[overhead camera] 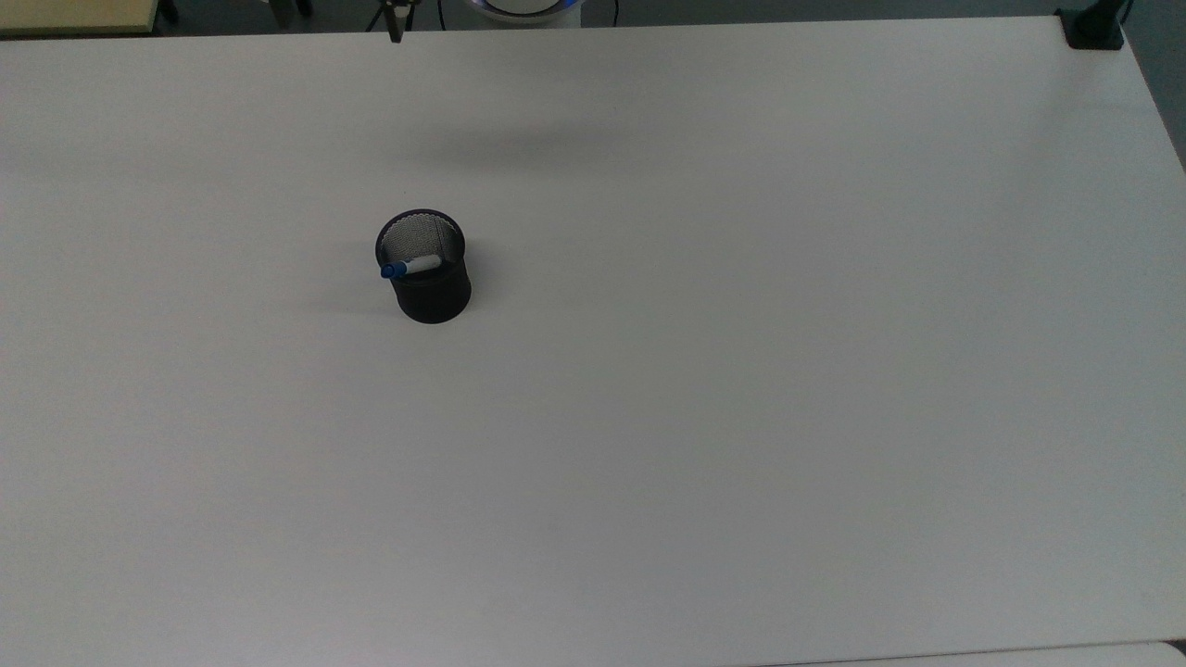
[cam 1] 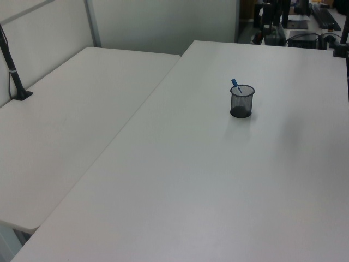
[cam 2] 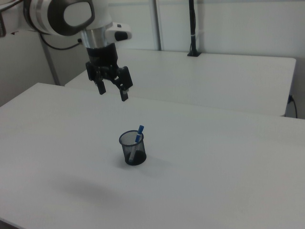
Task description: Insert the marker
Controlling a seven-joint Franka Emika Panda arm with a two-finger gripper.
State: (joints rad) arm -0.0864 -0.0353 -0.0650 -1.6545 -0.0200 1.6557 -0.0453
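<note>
One marker (cam 2: 139, 134) stands in the black mesh cup (cam 2: 132, 148) on the white table (cam 2: 214, 167), and you should read it as already inserted. Its lower end rests inside the cup; its blue cap rises above the rim and leans against the rim, tilted toward the right view's right. In the top view the marker (overhead camera: 409, 267) lies across the cup's (overhead camera: 431, 287) mouth with the cap toward the top view's left, touching the rim there. In the left view the cap (cam 1: 235, 84) pokes up past the rim toward the left view's left.

Note the gripper (cam 2: 112, 93) in the right view: it hangs well above the cup and off to the right view's left, both fingers spread wide, with nothing between them. From the fingers, the marker lies down and toward the right view's right, its long axis steeply upright rather than flat.

Judge the task as complete at this stage. Should you wish to regrasp, you would need to approach from above, closing across the barrel just under the cap, since the cup wall shields the rest.
</note>
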